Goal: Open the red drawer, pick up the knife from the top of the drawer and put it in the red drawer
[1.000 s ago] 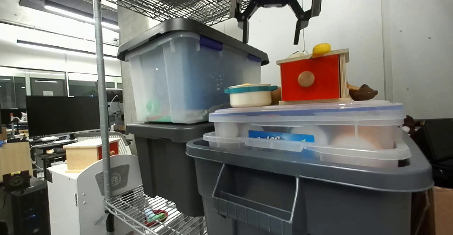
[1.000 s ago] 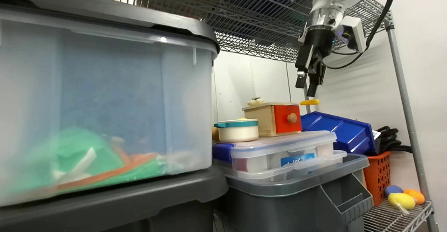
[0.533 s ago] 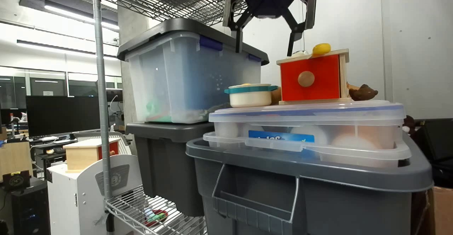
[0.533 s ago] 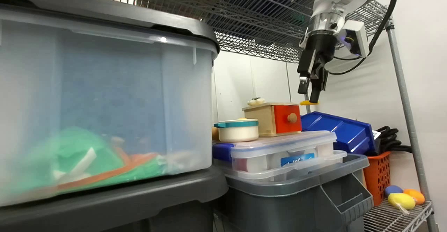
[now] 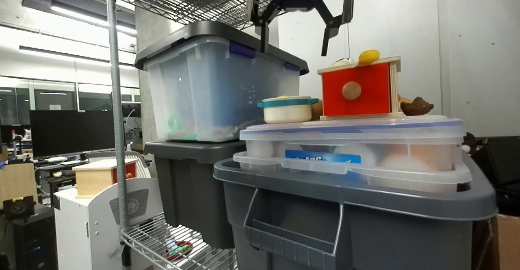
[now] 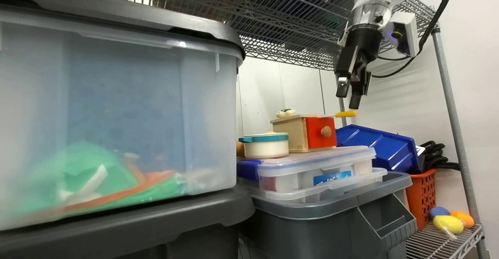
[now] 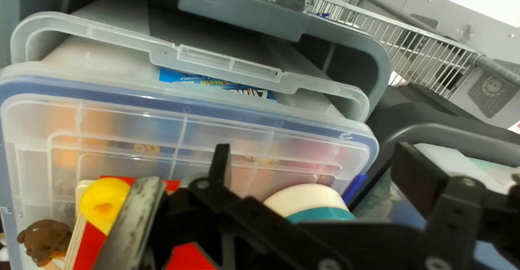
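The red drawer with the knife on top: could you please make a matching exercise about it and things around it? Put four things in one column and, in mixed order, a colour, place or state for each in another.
1. red drawer
2. knife
3. pot
4. gripper

A. yellow, jutting out past thing 1's front
B. open and holding nothing
C. shut, with a round knob on its front
D. cream and teal

Right pairs: 1-C, 2-A, 3-D, 4-B
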Available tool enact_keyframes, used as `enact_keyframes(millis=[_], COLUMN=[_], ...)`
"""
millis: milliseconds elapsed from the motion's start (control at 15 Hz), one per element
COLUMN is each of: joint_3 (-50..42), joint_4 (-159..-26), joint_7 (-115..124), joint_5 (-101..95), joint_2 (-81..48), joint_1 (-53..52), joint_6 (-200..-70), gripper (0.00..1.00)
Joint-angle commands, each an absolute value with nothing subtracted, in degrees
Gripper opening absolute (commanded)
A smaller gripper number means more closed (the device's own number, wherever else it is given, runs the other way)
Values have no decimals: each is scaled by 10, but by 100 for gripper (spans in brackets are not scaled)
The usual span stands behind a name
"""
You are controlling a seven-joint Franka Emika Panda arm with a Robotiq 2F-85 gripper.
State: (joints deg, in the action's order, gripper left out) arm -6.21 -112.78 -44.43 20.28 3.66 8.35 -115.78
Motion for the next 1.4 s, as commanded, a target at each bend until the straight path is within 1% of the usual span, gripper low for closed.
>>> enact_keyframes(millis=[0,333,467,533,600,867,1200,1333], joint_3=[-69,-70,-69,-67,-64,-65,-65,-63], joint_4=[-1161,-1203,-1219,-1229,-1239,-1256,-1260,-1259], joint_7=[-438,-429,-417,-405,-389,-349,-292,-258], joint_5=[206,195,186,177,164,132,102,89], joint_2=[80,127,145,155,165,190,207,207], joint_1=[72,61,57,54,52,39,31,33], joint_6=[-1142,-1140,-1138,-1139,-1144,-1139,-1138,-1138], gripper=[100,100,96,96,94,96,96,99])
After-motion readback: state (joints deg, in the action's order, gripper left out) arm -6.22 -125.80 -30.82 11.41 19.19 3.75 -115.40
